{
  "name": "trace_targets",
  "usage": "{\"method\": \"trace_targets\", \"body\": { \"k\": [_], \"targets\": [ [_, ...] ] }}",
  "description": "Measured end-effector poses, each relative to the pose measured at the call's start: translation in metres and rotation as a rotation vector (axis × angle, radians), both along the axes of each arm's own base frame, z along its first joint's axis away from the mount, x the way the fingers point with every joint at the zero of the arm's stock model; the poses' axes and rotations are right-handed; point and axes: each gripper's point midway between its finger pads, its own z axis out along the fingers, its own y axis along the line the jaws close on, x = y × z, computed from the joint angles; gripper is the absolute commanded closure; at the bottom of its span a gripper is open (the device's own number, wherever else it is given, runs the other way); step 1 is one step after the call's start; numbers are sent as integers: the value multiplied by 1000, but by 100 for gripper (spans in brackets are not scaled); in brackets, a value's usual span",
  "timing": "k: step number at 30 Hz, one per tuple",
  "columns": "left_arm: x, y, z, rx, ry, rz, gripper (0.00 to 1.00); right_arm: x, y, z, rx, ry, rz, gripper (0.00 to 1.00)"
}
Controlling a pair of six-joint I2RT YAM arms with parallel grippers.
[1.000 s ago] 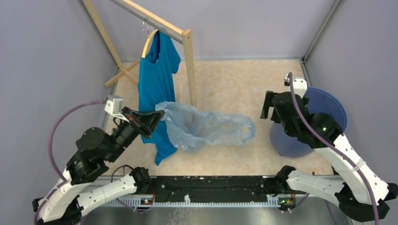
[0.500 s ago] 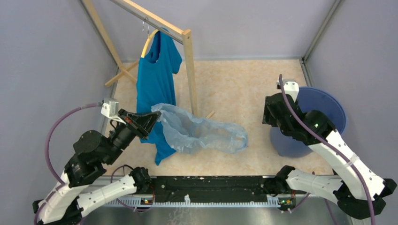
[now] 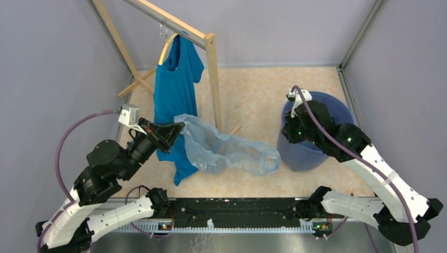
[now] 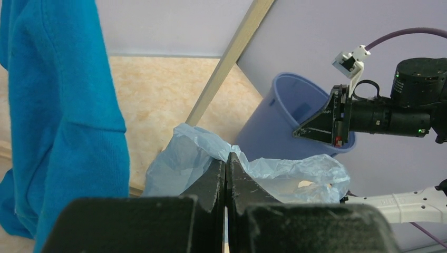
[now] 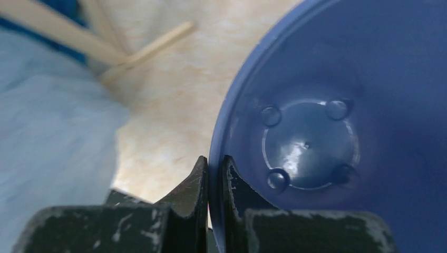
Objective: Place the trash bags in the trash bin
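Arms both reach forward over table. Left arm folded at elbow, left pincer clamped narrow on bunched end of thin translucent pale-blue plastic bag. Bag trails right, far end just beside round medium-blue plastic bin; contact unclear. Right arm angles forward-left, right pincer pinching bin rim. Right arm hides part of bin mouth. Bag is blurred in right wrist view.

— What colour is the bag?
— Pale blue, filmy, see-through. The bin is solid medium blue, darker inside.
— The shirt?
— Plain teal. The rack is light wood; the tabletop looks beige, perhaps faintly mottled, since it blurs up close.
— The cables?
— Purple.
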Motion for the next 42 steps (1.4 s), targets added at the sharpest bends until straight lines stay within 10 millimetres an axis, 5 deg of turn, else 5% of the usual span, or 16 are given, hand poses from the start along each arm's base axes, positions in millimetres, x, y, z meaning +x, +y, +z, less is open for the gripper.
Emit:
{"method": "trace_targets", "body": {
  "k": [12, 15, 19, 26, 35, 42],
  "targets": [
    [2, 3, 16, -5, -3, 19, 100, -21, 102, 4, 117, 30, 411, 100],
    [3, 5, 18, -9, -2, 30, 100, -28, 111, 3, 146, 36, 455, 88],
    [2, 9, 24, -20, -7, 37, 100, -37, 116, 6, 186, 49, 478, 60],
    [1, 12, 30, -31, -11, 44, 100, -49, 107, 34, 266, -7, 486, 33],
    [1, 12, 27, -28, 0, 43, 100, -83, 71, 99, 481, -243, 545, 19],
    [0, 13, 29, -34, 1, 43, 100, -112, 93, 83, 585, -199, 726, 17]
  ]
}}
